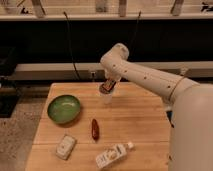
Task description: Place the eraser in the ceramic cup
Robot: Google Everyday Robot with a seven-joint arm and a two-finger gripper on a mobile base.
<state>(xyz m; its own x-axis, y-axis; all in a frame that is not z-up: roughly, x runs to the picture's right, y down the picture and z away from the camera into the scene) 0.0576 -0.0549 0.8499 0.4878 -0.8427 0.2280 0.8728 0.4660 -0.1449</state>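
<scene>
Here the end effector [107,88] releases the eraser [106,89] just above the ceramic cup [107,97].

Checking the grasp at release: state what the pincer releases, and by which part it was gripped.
The pincer, just above the ceramic cup, releases the eraser, a dark block with an orange-red edge. Which part it gripped cannot be told.

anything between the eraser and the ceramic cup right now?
Nothing visible. The gripper releases the eraser directly above the ceramic cup, at its rim. The green bowl and red object sit off to the side.
</scene>
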